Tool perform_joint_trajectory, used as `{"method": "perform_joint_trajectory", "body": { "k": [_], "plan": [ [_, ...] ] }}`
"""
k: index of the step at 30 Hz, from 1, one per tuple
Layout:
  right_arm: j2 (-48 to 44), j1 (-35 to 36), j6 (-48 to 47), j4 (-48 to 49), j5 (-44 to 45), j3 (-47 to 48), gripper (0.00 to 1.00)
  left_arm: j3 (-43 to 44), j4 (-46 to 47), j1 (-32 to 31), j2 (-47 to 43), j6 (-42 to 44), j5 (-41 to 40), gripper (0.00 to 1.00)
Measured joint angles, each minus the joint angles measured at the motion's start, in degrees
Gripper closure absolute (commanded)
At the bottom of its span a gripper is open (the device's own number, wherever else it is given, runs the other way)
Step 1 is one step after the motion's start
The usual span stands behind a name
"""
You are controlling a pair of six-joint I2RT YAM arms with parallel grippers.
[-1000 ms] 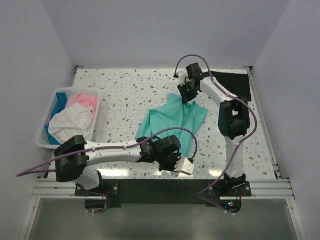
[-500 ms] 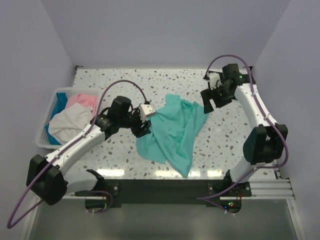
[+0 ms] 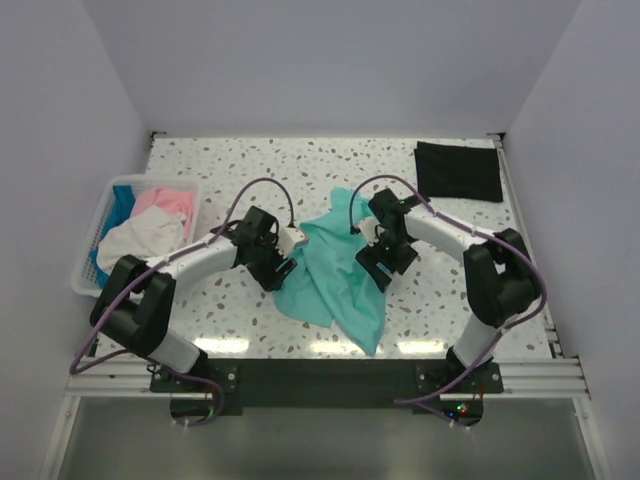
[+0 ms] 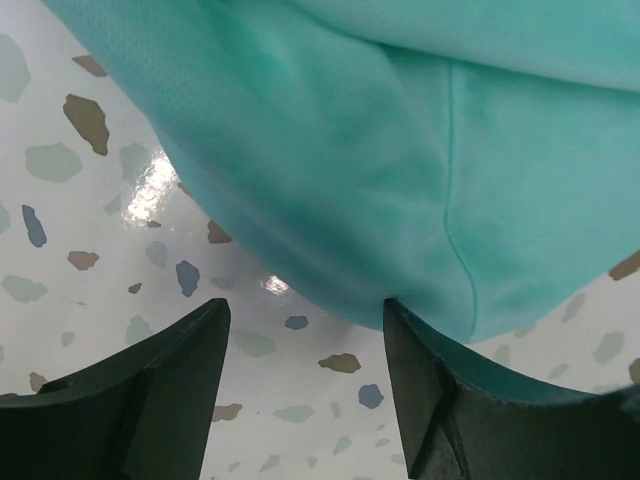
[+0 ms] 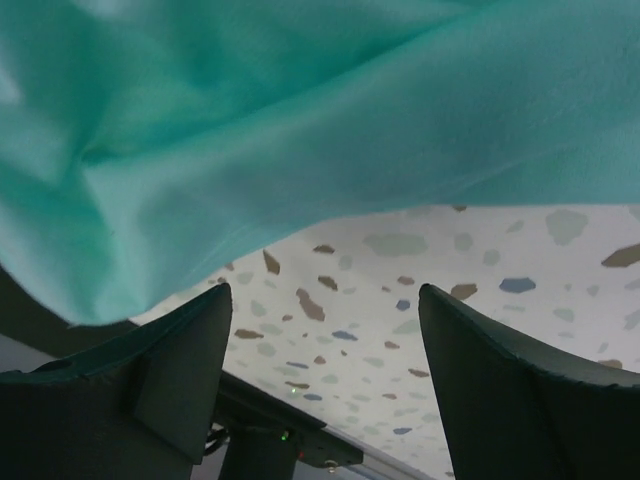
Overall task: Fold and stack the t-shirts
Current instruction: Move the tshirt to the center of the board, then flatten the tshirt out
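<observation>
Your left fingers (image 3: 281, 268) stand apart with nothing between them. In the left wrist view the hem of the teal-green t-shirt (image 3: 335, 280) lies just beyond the tips, its lower corner touching the right-hand tip. Your right fingers (image 3: 382, 265) are spread wider still and also hold nothing. In the right wrist view the cloth fills the upper part of the frame, while only speckled bench (image 3: 250, 170) shows in the gap.

Half a second ago the right arm was out toward the upper right of the top view, its fingers right by the cloth's upper right corner. It has now swung in to the shirt's right edge. The left arm has slipped slightly down the shirt's left edge. The shirt itself has barely shifted: it is crumpled at mid-frame, trailing toward the lower centre. Both arms now flank it, so you look set to pinch its two edges. The fold itself is not yet begun.

On the left of the frame, the basket (image 3: 88, 245) holds the white t-shirt (image 3: 140, 245), the pink t-shirt (image 3: 165, 205) and the blue t-shirt (image 3: 122, 200), all unfolded. In the upper right, the black t-shirt (image 3: 458, 170) lies flat as a neat rectangle, seemingly the start of your stack.
</observation>
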Motion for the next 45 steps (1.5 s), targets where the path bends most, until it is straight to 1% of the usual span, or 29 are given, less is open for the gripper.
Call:
{"method": "perform_joint_trajectory", "body": {
  "k": [1,2,4,5,6,7,8,9,11,12,15,18,19,21,22,23,24,25,26,27,28,32,35,38,40,41,42,44,45],
  "plan": [
    [1.62,0.31,0.74,1.27,0.68,0.00,0.26,0.00,0.44,0.00,0.90,-0.07,-1.14,0.35],
    [3.17,0.57,1.36,2.43,1.51,0.00,0.33,0.00,0.81,0.00,1.84,-0.13,-2.16,0.36],
    [5.70,0.92,2.32,4.46,2.97,0.00,0.40,0.02,1.57,0.00,3.54,-0.50,-3.65,0.40],
    [6.73,1.03,2.78,5.31,3.58,0.00,0.51,0.39,2.01,-0.02,3.91,-0.79,-4.31,0.43],
    [7.89,1.07,3.41,6.34,4.52,0.00,0.68,0.59,2.60,-0.02,4.26,-1.03,-4.59,0.52],
    [8.13,1.11,3.32,6.62,4.66,0.00,0.68,0.87,2.75,0.00,4.61,-1.18,-4.96,0.57],
    [8.66,1.11,3.56,7.04,6.32,0.13,0.90,1.09,2.84,0.02,4.85,-1.44,-5.27,0.67],
    [8.83,1.03,3.30,7.10,7.02,0.35,1.00,1.31,2.84,0.07,5.05,-1.84,-5.62,0.71],
    [9.03,0.22,3.45,7.50,9.11,0.61,1.00,1.44,2.78,0.31,5.18,-2.01,-5.88,0.79],
    [9.05,-0.28,3.41,7.52,9.18,0.63,1.00,1.51,2.62,0.59,5.18,-2.03,-5.92,0.85],
    [9.03,-3.48,1.75,8.07,9.64,0.98,1.00,1.68,1.49,2.36,5.01,-1.57,-6.27,0.94],
    [8.98,-9.86,-1.95,9.51,12.63,2.03,1.00,1.68,-0.11,5.09,3.96,-0.39,-7.45,0.99],
    [8.92,-12.26,-3.56,10.12,13.88,2.60,1.00,1.70,-0.57,6.16,3.43,0.02,-7.89,0.99],
    [8.90,-16.48,-6.49,10.86,16.20,4.39,1.00,2.21,-1.46,7.96,2.75,0.85,-8.48,0.86],
    [8.92,-17.81,-7.65,10.56,16.57,5.79,0.99,2.67,-2.03,8.57,2.62,1.22,-8.17,0.75],
    [8.92,-18.62,-8.50,9.62,16.06,7.63,0.85,3.21,-2.58,8.94,2.49,1.77,-7.08,0.50],
    [8.92,-18.82,-8.83,8.31,15.19,9.79,0.71,3.58,-3.10,9.03,2.21,2.29,-5.55,0.41],
    [8.92,-18.53,-8.68,7.26,13.66,11.93,0.46,3.74,-3.50,8.98,1.57,2.34,-3.48,0.32],
    [8.76,-17.92,-8.15,6.47,11.96,13.62,0.36,3.74,-3.67,8.76,0.72,2.27,-1.25,0.20],
    [8.15,-16.98,-7.87,6.29,10.21,14.21,0.21,3.54,-3.61,8.24,-0.39,2.01,0.39,0.17],
    [7.15,-15.63,-7.17,6.45,8.70,13.75,0.18,3.17,-3.19,7.41,-1.77,1.66,1.77,0.16],
    [1.75,-6.64,-3.13,6.99,4.79,6.60,0.17,0.39,1.01,1.05,-6.34,-0.28,2.97,0.15],
    [1.84,-0.42,0.63,7.89,2.69,2.73,0.20,-0.28,4.13,-1.27,-4.61,-2.38,3.06,0.18],
    [4.44,0.74,3.69,8.83,2.58,1.42,0.22,-0.28,6.75,-1.29,-0.24,-4.04,2.03,0.18],
    [6.86,0.55,5.44,10.32,2.82,1.20,0.27,-0.44,7.96,-1.27,2.23,-4.66,1.36,0.20],
    [8.02,0.42,6.10,10.95,2.99,1.20,0.33,-0.52,8.44,-1.27,3.04,-5.01,1.11,0.22],
    [8.92,0.46,6.73,10.86,3.67,1.57,0.55,-0.61,8.81,-1.27,3.56,-5.20,1.01,0.25],
    [9.27,0.61,7.19,11.69,4.59,1.73,0.84,-0.72,9.94,-1.27,4.35,-5.84,0.46,0.38],
    [9.66,0.63,7.52,11.65,5.18,1.99,1.00,-0.72,10.54,-1.27,4.52,-6.08,0.20,0.48]
  ]
}}
